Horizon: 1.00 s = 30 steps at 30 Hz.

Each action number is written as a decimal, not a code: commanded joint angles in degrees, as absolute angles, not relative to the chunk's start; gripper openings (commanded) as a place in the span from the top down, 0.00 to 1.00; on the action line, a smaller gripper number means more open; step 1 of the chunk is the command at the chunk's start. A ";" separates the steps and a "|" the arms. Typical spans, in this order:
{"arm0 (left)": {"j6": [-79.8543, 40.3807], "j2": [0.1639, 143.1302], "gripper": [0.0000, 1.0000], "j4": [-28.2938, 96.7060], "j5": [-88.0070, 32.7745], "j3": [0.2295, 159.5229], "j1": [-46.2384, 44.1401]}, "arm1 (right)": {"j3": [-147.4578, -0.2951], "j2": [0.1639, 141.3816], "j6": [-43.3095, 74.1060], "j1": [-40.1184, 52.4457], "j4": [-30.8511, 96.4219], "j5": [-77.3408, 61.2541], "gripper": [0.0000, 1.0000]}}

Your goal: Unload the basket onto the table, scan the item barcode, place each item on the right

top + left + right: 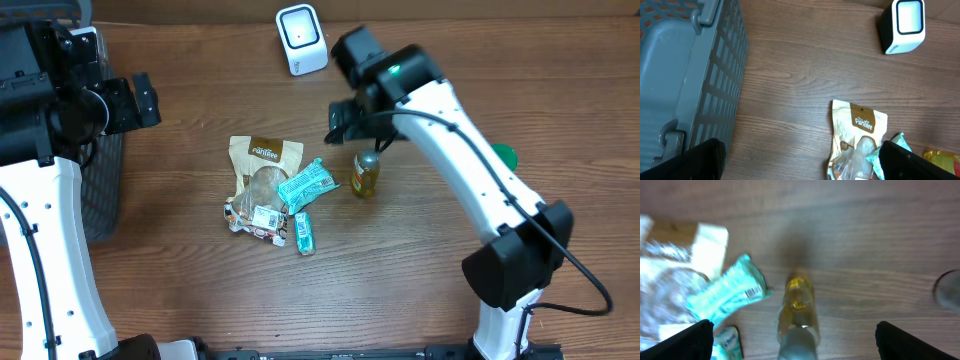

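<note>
A small yellow bottle (366, 173) with a grey cap stands upright on the wooden table, right of a pile of packets. My right gripper (362, 138) hovers just above it, open. In the right wrist view the bottle (798, 315) sits between the two wide-spread fingers, touching neither. The white barcode scanner (301, 38) stands at the back of the table and also shows in the left wrist view (904, 24). My left gripper (145, 100) is open and empty at the far left, beside the basket, and looks across the table (805, 160).
A beige snack pouch (262, 165), a teal wrapped bar (306, 184), a small teal packet (304, 232) and a crumpled packet (260, 217) lie together mid-table. A grey slatted basket (100, 180) stands at the left edge. A green round thing (503, 155) lies behind the right arm.
</note>
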<state>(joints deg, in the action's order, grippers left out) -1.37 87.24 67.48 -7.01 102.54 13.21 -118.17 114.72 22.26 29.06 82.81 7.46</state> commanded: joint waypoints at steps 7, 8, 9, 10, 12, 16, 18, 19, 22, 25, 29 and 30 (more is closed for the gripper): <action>-1.72 87.37 0.00 67.31 -6.87 103.18 13.10 | -121.45 112.51 22.35 23.24 86.15 7.73 0.00; -1.72 87.37 0.00 67.31 -6.90 103.18 13.10 | -121.45 112.51 22.35 22.39 86.28 7.75 0.00; -1.72 87.37 0.00 67.31 -6.90 103.18 13.10 | -121.45 112.51 22.35 21.78 86.28 7.75 0.00; -1.72 87.37 0.01 67.31 -6.90 103.18 13.10 | -121.45 112.51 22.37 20.88 86.21 7.73 0.00; -1.72 87.37 0.00 67.31 -6.90 103.18 13.10 | -121.45 112.51 22.57 19.22 86.02 7.70 0.00; -1.72 87.37 0.00 67.31 -6.90 103.18 13.10 | -121.08 112.51 22.55 16.03 86.35 7.66 0.00; -1.72 87.37 0.00 67.31 -6.90 103.18 13.10 | -120.55 112.55 22.55 14.50 86.56 7.68 0.00; -1.72 87.37 0.01 67.31 -6.90 103.18 13.10 | -120.25 112.55 22.55 14.11 86.56 7.68 0.00; -1.72 87.37 0.01 67.31 -6.90 103.18 13.10 | -119.42 112.75 22.57 12.86 86.96 7.66 0.00; -1.72 87.37 0.01 67.31 -6.90 103.18 13.10 | -118.80 112.84 22.55 12.36 86.94 7.68 0.00; -1.72 87.37 0.00 67.31 -6.90 103.18 13.10 | -117.89 112.90 22.55 12.23 86.89 7.70 0.00; -1.72 87.37 0.00 67.31 -6.90 103.18 13.10 | -117.67 112.90 22.55 12.23 86.83 7.68 0.00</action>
<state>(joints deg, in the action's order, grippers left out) -1.37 87.24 67.46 -7.01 102.54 13.21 -118.45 113.51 22.28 12.40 86.98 7.49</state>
